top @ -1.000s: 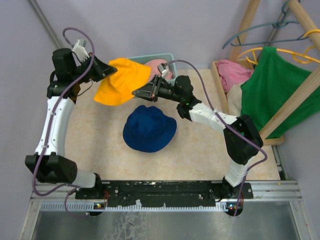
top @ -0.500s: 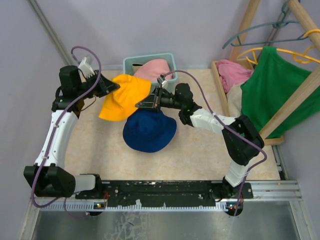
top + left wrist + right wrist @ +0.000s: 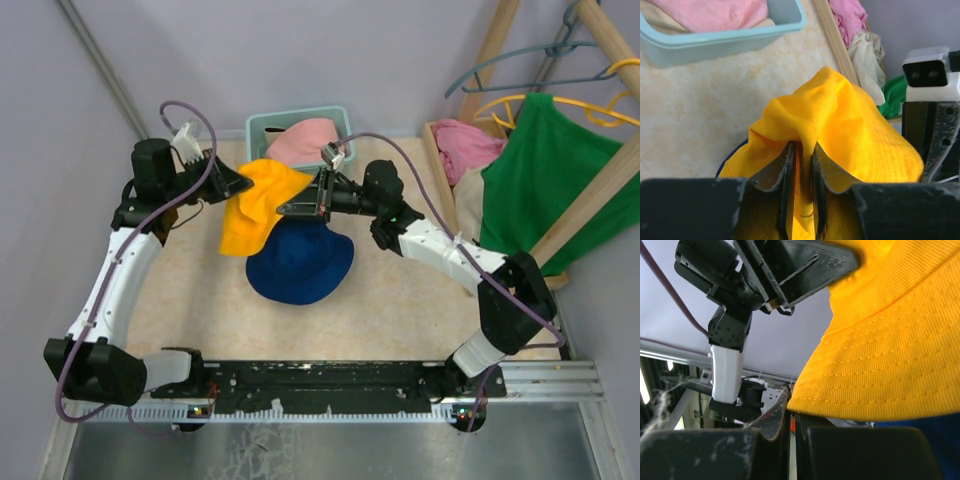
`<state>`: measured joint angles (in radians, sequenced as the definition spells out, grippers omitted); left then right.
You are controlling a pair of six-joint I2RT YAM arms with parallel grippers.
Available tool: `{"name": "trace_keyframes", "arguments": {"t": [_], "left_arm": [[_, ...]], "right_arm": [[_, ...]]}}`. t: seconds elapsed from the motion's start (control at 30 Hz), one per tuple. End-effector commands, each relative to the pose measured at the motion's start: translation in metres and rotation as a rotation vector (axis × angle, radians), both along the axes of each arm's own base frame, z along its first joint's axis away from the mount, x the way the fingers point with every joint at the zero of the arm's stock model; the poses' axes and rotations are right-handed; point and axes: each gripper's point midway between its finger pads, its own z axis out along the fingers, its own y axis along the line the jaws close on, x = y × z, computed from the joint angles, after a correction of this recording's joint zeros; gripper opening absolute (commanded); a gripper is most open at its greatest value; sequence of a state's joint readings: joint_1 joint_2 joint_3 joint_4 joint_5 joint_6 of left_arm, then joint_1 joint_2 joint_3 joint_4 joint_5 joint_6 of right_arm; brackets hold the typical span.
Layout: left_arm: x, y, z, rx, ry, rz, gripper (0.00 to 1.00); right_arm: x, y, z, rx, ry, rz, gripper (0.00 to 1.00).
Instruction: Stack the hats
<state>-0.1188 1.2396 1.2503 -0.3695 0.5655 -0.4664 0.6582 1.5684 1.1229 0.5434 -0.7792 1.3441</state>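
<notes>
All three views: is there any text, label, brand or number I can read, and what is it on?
No text can be read in any view.
Yellow hat, navy hat, teal bin: plain, no print or tag showing.
Arm housings and base rail: no legible markings at this size.

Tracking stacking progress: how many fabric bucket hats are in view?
3: a yellow-orange fabric bucket hat held aloft by both grippers, a navy blue one on the table beneath it, a pink one in the teal plastic bin. Beige fabric beside it may be a fourth.

No legible txt, labels, brands or nos. in any view.
</notes>
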Motion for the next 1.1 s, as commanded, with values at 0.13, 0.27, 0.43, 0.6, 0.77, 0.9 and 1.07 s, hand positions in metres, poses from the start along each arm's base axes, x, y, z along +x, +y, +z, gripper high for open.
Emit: {"name": "trace_keyframes", "arguments": {"t": [0.13,0.27,0.43,0.6,0.77,0.9,1.07], "left_arm": [[-0.019,-0.016,-0.009,0.011,0.023,-0.048,0.23],[-0.026,-0.023,-0.011,0.005,0.036,-0.069,0.23],[-0.037,-0.039,-0.015,0.002,0.067,-0.111,0.23],[-0.049,-0.055,-0.028,0.004,0.109,-0.147,0.22],[-0.06,-0.064,-0.04,0.006,0.145,-0.168,0.22],[-0.064,-0.057,-0.044,0.029,0.15,-0.139,0.23],[-0.059,-0.04,-0.026,0.057,0.107,-0.03,0.41]], "right_arm": [[-0.032,-0.026,0.002,-0.025,-0.002,0.032,0.0],[-0.041,-0.041,-0.007,-0.06,0.006,0.019,0.0],[-0.055,-0.06,-0.029,-0.126,0.026,0.011,0.0],[-0.065,-0.08,-0.053,-0.169,0.05,-0.001,0.0],[-0.077,-0.091,-0.09,-0.265,0.049,0.025,0.0],[-0.085,-0.098,-0.119,-0.304,0.073,0.025,0.0],[-0.085,-0.102,-0.138,-0.347,0.06,0.014,0.0]]}}
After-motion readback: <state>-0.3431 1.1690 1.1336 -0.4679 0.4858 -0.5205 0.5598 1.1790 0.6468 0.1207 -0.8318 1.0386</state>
